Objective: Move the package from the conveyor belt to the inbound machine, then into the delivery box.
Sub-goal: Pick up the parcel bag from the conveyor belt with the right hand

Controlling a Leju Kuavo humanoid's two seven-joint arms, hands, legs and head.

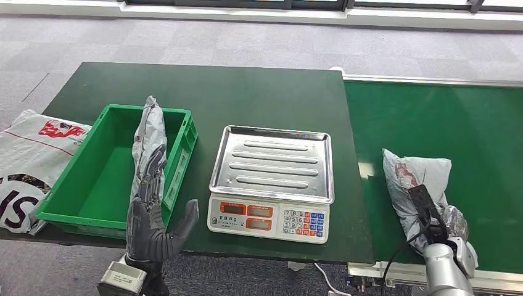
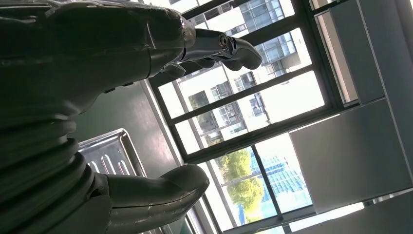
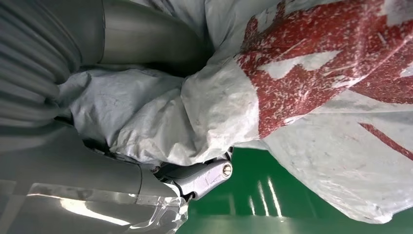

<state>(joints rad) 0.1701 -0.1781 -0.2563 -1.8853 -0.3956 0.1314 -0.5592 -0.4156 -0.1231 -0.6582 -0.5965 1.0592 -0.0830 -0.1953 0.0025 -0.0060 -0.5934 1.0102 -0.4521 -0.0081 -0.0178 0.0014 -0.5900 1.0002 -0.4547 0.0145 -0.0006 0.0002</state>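
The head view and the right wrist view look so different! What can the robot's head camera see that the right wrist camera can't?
Only the head view shows the green crate with a grey package propped against its wall, the scale with its steel tray, the dark green table and the left hand, raised with fingers spread. Only the right wrist view shows, up close, the right hand closed around crumpled plastic and the red print. Both show the grey package on the conveyor and the green belt.
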